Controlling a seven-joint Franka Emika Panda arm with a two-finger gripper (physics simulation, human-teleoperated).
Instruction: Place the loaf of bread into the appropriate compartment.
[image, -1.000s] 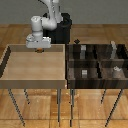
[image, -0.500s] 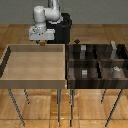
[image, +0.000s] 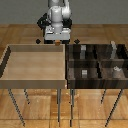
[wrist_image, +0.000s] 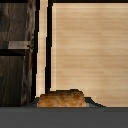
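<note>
Tool (image: 59, 43) grips bread loaf (wrist_image: 61, 98) above light tray (image: 35, 80); dark bin (image: 97, 82) alongside.

Loaf of bread (wrist_image: 61, 98) sat at wrist view's edge, lower part cut off by the dark band. Gripper (image: 59, 43) fingertips were too small and blurred in exterior view to tell jaw spacing. Dark bin (wrist_image: 15, 60) was cropped by the frame.
</note>
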